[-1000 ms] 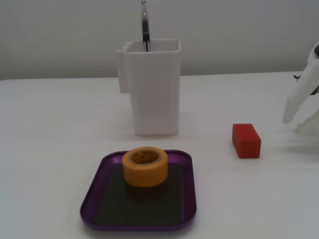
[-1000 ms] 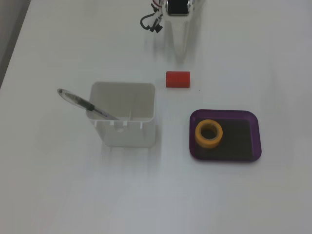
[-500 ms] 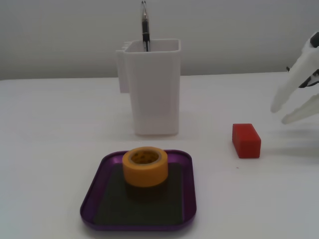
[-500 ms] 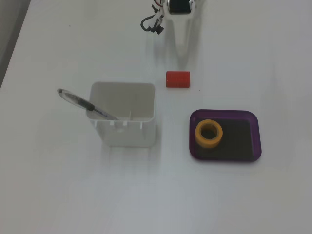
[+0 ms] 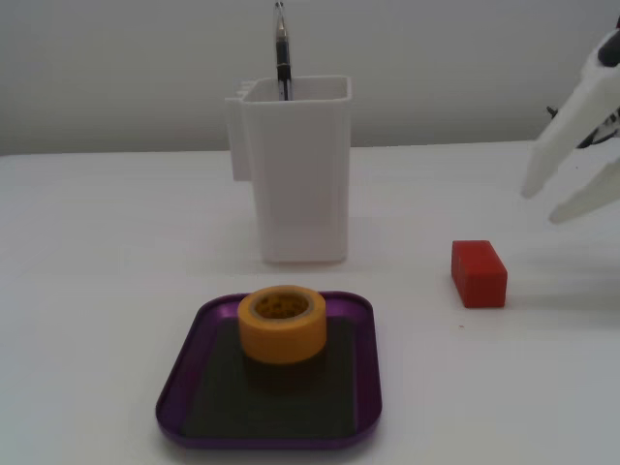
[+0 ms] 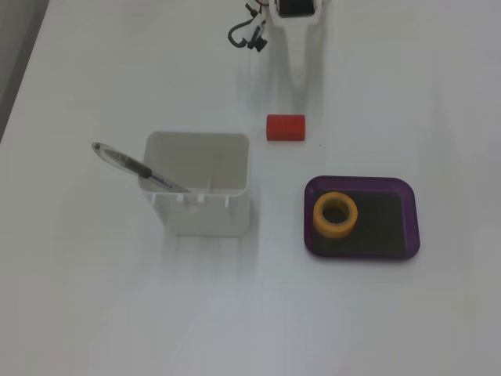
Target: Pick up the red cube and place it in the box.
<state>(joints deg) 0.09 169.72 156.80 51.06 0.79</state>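
Observation:
The red cube (image 5: 479, 274) lies on the white table, right of the purple tray; it also shows in the other fixed view (image 6: 285, 127). The box is a shallow purple tray (image 5: 197, 334) with a dark bottom, near the front edge, also seen from above (image 6: 391, 227). A yellow-orange tape roll (image 5: 283, 325) stands in it. My gripper (image 5: 545, 203) is white, enters from the right edge, and hangs above and right of the cube with its jaws apart and empty. From above, its white fingers barely stand out against the table, just beyond the cube.
A tall white container (image 5: 295, 174) stands behind the tray and holds a pen (image 5: 282, 53); both show from above, the container (image 6: 200, 196) and the pen (image 6: 133, 166). The arm's dark motor and cables (image 6: 250, 35) sit at the top edge.

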